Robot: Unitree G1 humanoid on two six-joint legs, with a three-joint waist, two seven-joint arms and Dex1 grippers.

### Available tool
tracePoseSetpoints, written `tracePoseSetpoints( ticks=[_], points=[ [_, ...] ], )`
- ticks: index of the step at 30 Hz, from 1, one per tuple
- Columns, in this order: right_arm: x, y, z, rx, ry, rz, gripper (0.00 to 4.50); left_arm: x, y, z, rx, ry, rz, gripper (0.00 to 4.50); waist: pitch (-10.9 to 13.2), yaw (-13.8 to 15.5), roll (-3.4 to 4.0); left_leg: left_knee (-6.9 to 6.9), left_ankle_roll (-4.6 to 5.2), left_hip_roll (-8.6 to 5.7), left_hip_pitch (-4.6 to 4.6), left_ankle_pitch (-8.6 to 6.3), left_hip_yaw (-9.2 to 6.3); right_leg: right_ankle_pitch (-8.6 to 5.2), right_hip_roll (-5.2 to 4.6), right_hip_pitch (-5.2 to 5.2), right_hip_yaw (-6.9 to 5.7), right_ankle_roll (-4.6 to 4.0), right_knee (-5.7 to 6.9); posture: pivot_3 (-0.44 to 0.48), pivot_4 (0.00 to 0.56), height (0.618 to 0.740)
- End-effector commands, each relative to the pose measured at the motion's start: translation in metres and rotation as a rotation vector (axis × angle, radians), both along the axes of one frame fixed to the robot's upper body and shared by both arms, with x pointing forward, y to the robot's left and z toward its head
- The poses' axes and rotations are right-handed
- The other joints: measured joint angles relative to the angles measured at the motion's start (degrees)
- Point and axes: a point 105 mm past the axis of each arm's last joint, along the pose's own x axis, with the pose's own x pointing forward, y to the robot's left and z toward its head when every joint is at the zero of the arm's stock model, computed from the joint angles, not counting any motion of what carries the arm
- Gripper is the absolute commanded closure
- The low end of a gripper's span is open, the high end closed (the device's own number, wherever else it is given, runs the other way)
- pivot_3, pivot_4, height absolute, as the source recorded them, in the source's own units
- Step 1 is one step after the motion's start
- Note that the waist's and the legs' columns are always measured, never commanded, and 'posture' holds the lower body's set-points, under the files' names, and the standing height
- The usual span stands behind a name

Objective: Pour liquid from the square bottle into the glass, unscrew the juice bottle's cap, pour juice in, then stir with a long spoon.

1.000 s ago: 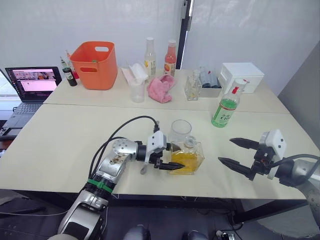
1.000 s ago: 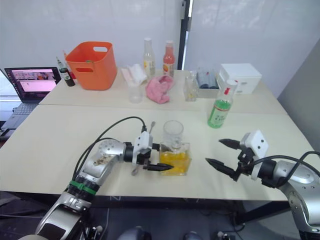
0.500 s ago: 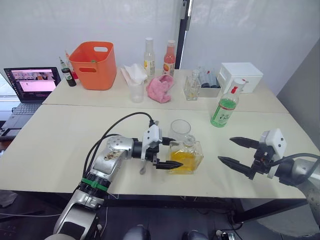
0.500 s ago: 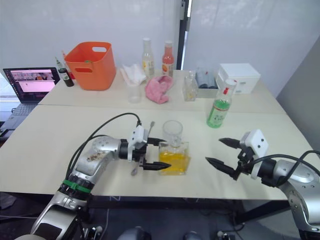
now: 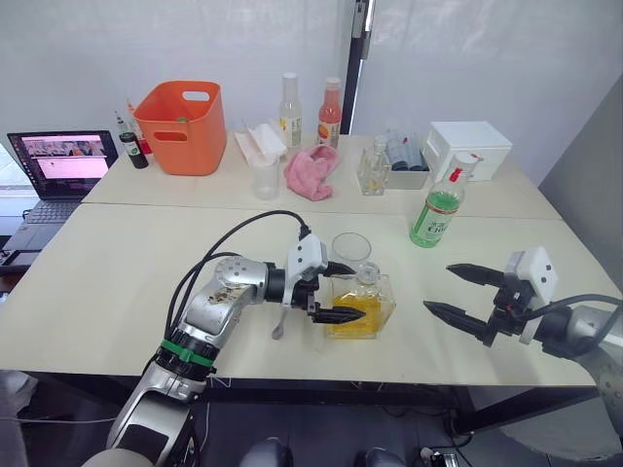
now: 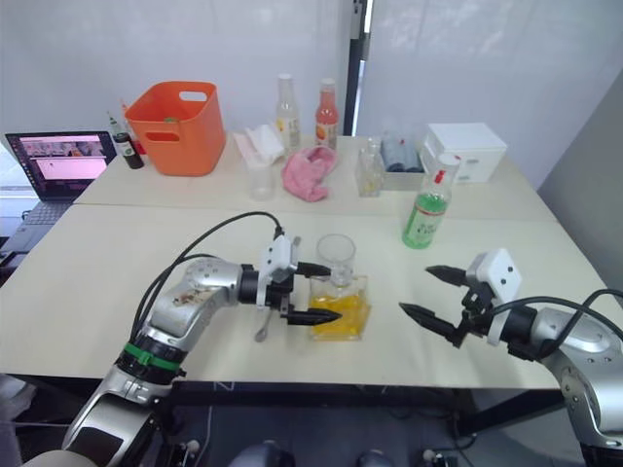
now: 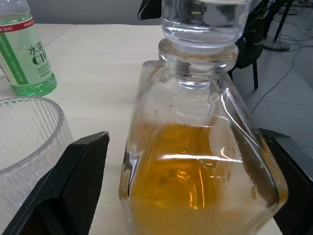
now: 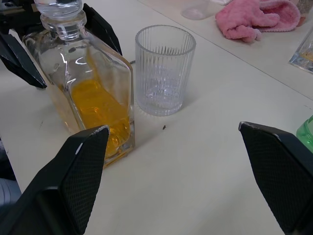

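From the head, I count one square bottle (image 5: 362,304) at the front of the table (image 5: 107,282), one glass (image 5: 351,252) just behind it and one juice bottle (image 5: 437,212) well off to the right. The left gripper (image 5: 339,291) stands wide with a finger on each side of the square bottle, not visibly touching it. The right gripper (image 5: 454,290) hovers wide and empty, apart from the bottle on its left. The long spoon (image 5: 288,300) lies beside the left gripper, partly hidden by it. At the back stand one orange bin (image 5: 181,125), two tall slim bottles (image 5: 292,102), a pink cloth (image 5: 312,171), a white box (image 5: 470,148) and a laptop (image 5: 58,165)

At the left wrist, the square bottle sits between two black fingers (image 7: 68,188) with a gap on either side; the ribbed glass stands close by on the left and the juice bottle farther off

At the right wrist, two fingers (image 8: 83,171) spread far apart frame the square bottle and glass, which stand side by side, nearly touching
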Motion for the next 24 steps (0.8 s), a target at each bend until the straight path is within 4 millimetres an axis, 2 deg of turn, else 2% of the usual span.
tracePoseSetpoints(
  ticks=[1,9,10,14,24],
  points=[
    [-0.003,0.002,0.013,-0.003,-0.047,0.013,0.00,-0.004,-0.008,0.005,-0.031,-0.017,-0.026,0.02,0.0,0.0,0.00,0.00,0.00,0.00,0.00,0.00,0.00,0.00,0.00,0.00,0.00,0.00,0.00,0.000,0.150,0.740],
    [-0.003,0.002,0.013,-0.006,-0.045,0.008,0.00,-0.007,-0.013,0.000,-0.027,-0.003,-0.044,0.02,0.0,0.0,0.00,0.00,0.01,0.01,0.00,-0.01,0.00,0.00,0.00,0.00,0.01,0.00,0.00,0.000,0.150,0.740],
    [-0.003,0.002,0.013,-0.006,-0.045,0.007,0.00,-0.007,-0.013,-0.001,-0.022,-0.003,-0.046,0.57,0.0,0.0,0.00,0.00,0.01,0.00,0.00,-0.01,0.00,0.00,0.00,0.00,0.01,0.00,0.00,0.000,0.150,0.740],
    [-0.003,0.002,0.013,-0.006,-0.048,0.003,0.00,-0.006,-0.013,-0.004,-0.012,0.001,-0.046,1.66,0.0,0.0,0.00,0.00,0.04,0.01,0.01,-0.02,0.00,0.00,0.00,0.00,0.01,0.00,-0.01,0.000,0.150,0.740],
    [-0.003,0.009,0.013,-0.007,-0.052,0.023,0.00,-0.007,-0.013,-0.008,-0.019,-0.038,-0.045,1.66,0.0,0.0,0.01,0.00,0.07,0.01,0.00,-0.04,0.00,0.00,0.00,0.00,0.02,0.00,-0.01,0.000,0.150,0.740]
  ],
)
